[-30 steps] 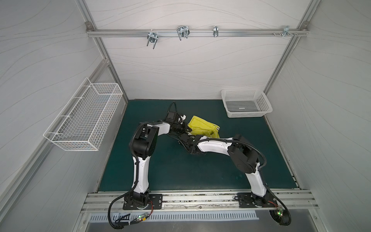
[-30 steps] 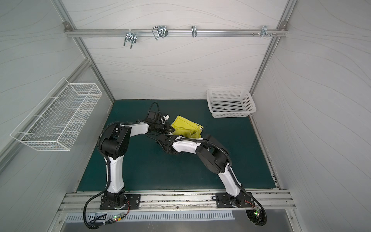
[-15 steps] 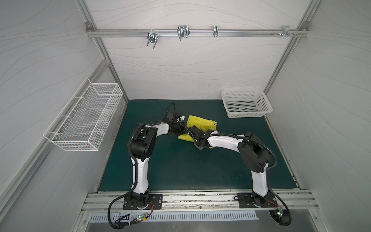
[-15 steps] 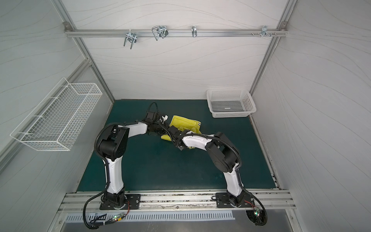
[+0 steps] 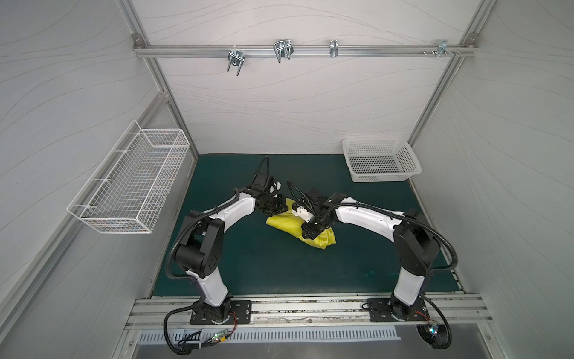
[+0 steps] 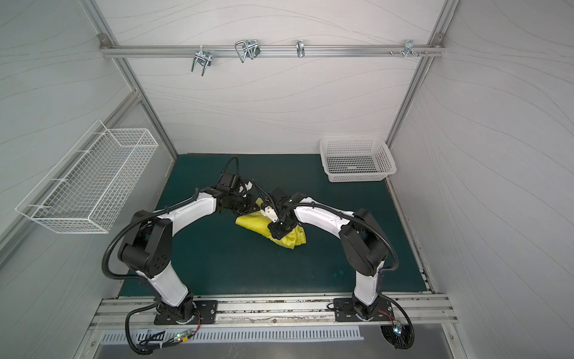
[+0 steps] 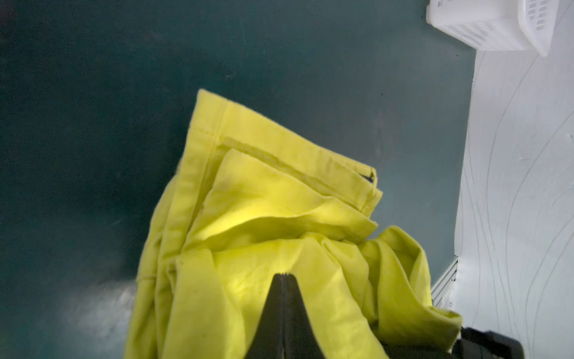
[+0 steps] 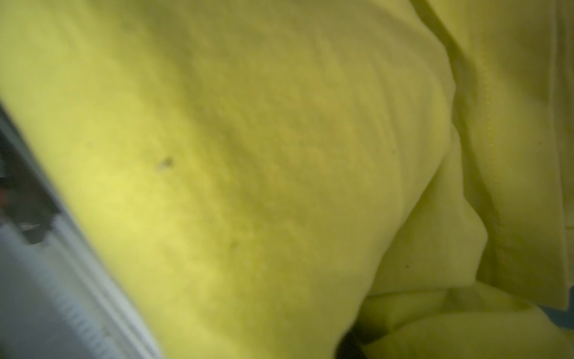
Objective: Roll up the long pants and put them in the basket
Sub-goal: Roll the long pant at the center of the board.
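The pants [image 5: 287, 224] lie in a loose, half-rolled bundle on the surface [image 5: 248, 264]; tightening is left to do. The left tool [image 7: 283, 275] is pressed together at the cloth; I cannot tell the right tool's [image 5: 312, 232] state.

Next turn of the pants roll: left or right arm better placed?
Probably right. The right gripper is down on the pants bundle, its wrist view filled with fabric. The left gripper is shut at the bundle's far edge and would have to open first.

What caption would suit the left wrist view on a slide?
Shut left gripper at the bunched yellow-green long pants on the dark green mat.
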You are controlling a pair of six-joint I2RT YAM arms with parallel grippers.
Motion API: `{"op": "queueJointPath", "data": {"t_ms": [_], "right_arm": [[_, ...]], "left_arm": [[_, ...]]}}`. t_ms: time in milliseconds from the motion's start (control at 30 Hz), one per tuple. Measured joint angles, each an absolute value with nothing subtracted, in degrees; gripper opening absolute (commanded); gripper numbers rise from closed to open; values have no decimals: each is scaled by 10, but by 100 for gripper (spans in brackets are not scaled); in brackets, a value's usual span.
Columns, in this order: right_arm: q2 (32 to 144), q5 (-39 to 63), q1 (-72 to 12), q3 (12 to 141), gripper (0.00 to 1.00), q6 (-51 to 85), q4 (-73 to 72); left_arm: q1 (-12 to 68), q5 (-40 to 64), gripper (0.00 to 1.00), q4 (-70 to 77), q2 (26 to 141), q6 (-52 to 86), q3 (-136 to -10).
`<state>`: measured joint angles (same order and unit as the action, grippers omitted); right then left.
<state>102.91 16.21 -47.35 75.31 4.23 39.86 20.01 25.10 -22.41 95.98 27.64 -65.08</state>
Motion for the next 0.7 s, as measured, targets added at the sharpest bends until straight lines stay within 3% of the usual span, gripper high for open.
{"op": "queueJointPath", "data": {"t_ms": [167,333,700], "right_arm": [[1013,306,-410,713,2,79,378],[1034,379,-383,710,2,102,358],[1119,493,-355,761,2,136,335]], "left_arm": [[200,212,0,-272,864,276,-650],[199,184,0,-313,806,273,-651],[244,165,0,-333,828,269,-653]]}}
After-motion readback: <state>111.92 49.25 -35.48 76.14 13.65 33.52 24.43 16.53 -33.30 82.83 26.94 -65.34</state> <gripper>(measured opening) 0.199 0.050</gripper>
